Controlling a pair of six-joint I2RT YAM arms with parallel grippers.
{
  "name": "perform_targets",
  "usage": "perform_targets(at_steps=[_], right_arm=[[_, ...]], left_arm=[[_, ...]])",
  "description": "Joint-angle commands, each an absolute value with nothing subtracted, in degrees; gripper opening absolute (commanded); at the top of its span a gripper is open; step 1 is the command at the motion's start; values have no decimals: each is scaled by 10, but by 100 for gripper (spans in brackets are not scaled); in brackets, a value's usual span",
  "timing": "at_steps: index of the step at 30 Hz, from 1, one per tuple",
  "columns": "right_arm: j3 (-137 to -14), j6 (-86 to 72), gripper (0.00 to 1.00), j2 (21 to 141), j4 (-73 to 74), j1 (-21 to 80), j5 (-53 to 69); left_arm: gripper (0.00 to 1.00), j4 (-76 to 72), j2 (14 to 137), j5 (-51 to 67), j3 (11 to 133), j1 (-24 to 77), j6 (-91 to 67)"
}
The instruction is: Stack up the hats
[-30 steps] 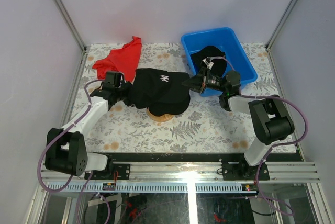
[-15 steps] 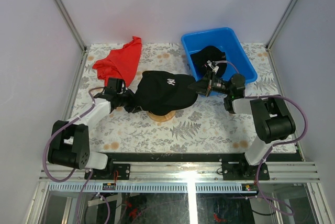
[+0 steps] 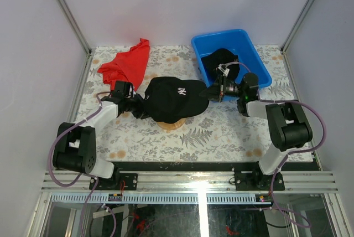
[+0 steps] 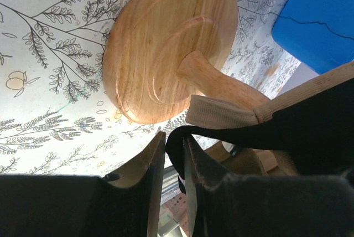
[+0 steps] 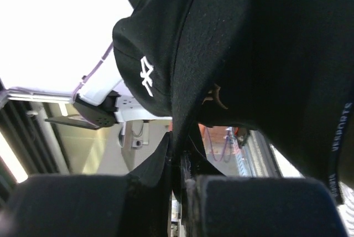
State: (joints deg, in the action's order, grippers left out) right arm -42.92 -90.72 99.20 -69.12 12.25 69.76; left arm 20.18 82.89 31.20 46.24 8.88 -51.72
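the table (image 3: 221, 132), covered in a pale leaf-and-flower print, fills the middle of the top view. a blue bin (image 3: 259, 60) sits at its upper right corner, and a red cloth (image 3: 126, 65) lies crumpled at the upper left. the black cap with the white logo (image 3: 174, 99) sits in the centre of the frame, draped over the wooden stand (image 3: 170, 124), whose round base peeks out just below the cap's lower edge. a second black cap (image 3: 218, 58) rests inside the bin, apart from the first one. the left gripper (image 3: 135, 106) reaches in from the left side of the frame and meets the cap's left edge. the right gripper (image 3: 213, 91) comes in from the right, in front of the bin's near wall, and meets the cap's right edge, where the brim is. in the left wrist view the stand (image 4: 166, 49) fills the upper half, seen from low beside it, and the left gripper (image 4: 172, 144) has its jaws drawn narrow, pinching a fold of the black cap's rim. just right of that pinch, the cap's tan inner sweatband shows against the stand's stem, lying along the black fabric. in the right wrist view the cap (image 5: 221, 54) fills the upper right, its white logo facing left, and the right gripper (image 5: 176, 162) at the bottom centre has its jaws pressed together on the thin edge of the brim.
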Motion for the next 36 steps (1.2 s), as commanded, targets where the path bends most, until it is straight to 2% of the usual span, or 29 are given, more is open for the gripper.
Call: perform_targets(at_steps=[1, 4, 5, 8, 15, 22, 32, 36], right_arm=[[-483, -638, 0, 937, -365, 120, 742], [-615, -249, 0, 941, 120, 120, 664], [-638, -206, 0, 949, 194, 120, 655], [-613, -261, 0, 951, 124, 120, 665], [-632, -201, 0, 972, 203, 120, 625], [-631, -232, 0, 969, 174, 121, 635], [-666, -277, 0, 986, 150, 121, 643], [-666, -279, 0, 992, 151, 125, 642]], left_arm=[[17, 227, 843, 328, 479, 82, -503], [17, 229, 846, 333, 485, 79, -504], [17, 229, 846, 335, 488, 78, -504], [17, 231, 850, 339, 493, 78, -501], [17, 237, 853, 344, 499, 70, -495], [18, 241, 840, 347, 504, 64, -494], [24, 247, 759, 383, 478, -15, -503], [34, 237, 737, 410, 490, -18, -520]])
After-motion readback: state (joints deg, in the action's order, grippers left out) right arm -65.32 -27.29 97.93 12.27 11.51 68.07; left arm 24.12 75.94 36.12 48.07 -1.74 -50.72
